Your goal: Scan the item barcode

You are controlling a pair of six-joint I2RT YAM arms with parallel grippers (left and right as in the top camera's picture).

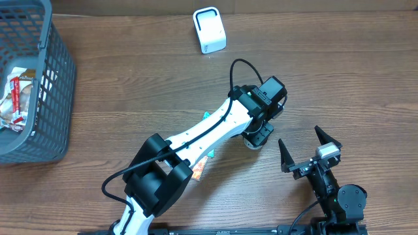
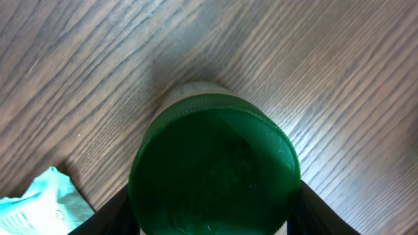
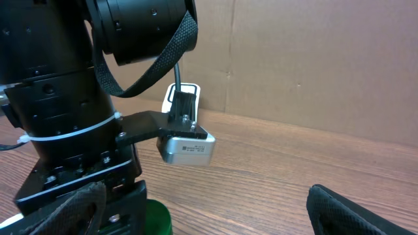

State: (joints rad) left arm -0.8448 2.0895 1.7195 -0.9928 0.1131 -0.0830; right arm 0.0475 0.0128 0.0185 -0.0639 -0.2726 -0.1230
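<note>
Desk of brown wood grain fills your overhead view; take the white scanner, standing near its far edge, as your reference. Well to the left of the scanner, a grey basket sits at the edge of the view. The left arm runs from the near side up toward the scanner and ends well short of it.

Its left claw points down over the green-capped item, which stands upright on the desk, nearer the robot than the scanner and a little to its right. In the left wrist view you see one dark finger at each side of the cap, right at its rim, but you cannot tell whether they press it or only flank it.

The right claw stands wide with nothing between its fingers, nearer the robot and farther right of the scanner than the item.

A teal packet lies flat just beside the item, partly under the arm. A snack packet lies inside the basket.
</note>
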